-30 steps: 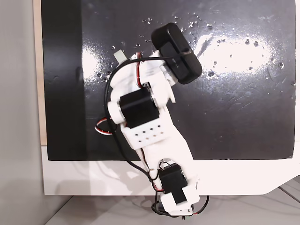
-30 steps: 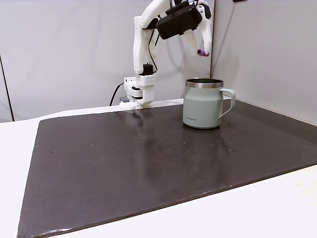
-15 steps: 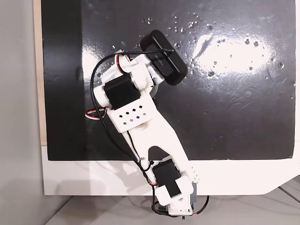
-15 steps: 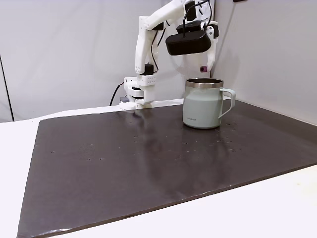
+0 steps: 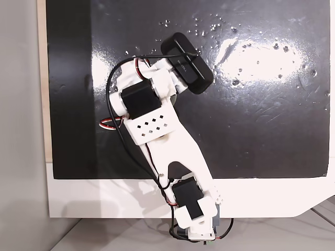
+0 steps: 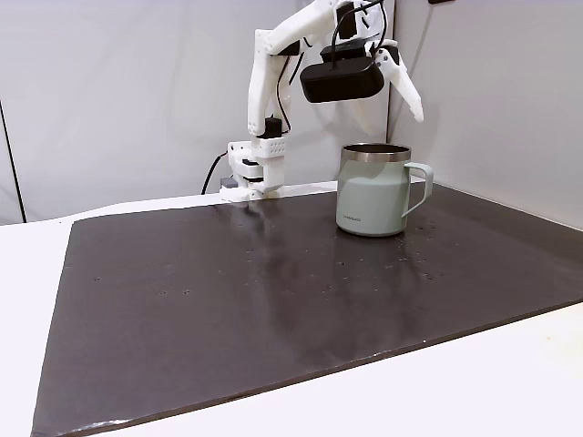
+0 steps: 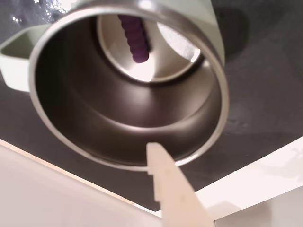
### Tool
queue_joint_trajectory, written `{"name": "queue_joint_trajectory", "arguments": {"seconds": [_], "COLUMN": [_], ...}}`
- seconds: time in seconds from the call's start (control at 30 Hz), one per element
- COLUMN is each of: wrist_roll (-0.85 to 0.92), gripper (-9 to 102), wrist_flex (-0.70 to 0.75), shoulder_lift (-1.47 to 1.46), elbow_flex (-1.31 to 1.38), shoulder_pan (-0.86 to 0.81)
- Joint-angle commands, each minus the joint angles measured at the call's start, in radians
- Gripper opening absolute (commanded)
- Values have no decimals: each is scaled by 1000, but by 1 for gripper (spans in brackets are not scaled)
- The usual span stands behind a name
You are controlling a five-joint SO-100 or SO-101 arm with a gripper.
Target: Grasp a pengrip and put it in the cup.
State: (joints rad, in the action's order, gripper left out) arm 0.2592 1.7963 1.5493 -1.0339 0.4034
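The cup point(image 6: 373, 196), a pale green mug with a steel rim and a side handle, stands upright on the dark mat at the back right. In the wrist view I look straight down into the cup point(image 7: 94, 127). The purple ribbed pengrip point(image 7: 134, 38) lies loose on its shiny bottom. My gripper point(image 6: 397, 116) hangs open just above the cup's rim, jaws spread and holding nothing. One pale finger point(image 7: 168, 184) reaches in from the lower edge of the wrist view, over the near rim.
A black mat point(image 6: 273, 300) covers most of the white table point(image 6: 455, 391). The arm's base point(image 6: 255, 168) stands at the mat's back edge, left of the cup. A black camera block point(image 5: 187, 63) rides on the wrist. Grey walls stand close behind.
Half a second ago the pengrip was pinched in the gripper just over the cup. The jaws have since opened and the pengrip now lies inside the cup.
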Motion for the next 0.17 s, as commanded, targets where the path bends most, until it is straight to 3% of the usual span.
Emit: {"name": "queue_joint_trajectory", "arguments": {"seconds": [0.0,0.13], "wrist_roll": [12,17], "gripper": [35,35], "wrist_flex": [-8,-8], "shoulder_lift": [8,9], "elbow_flex": [5,5], "shoulder_pan": [-15,-17]}}
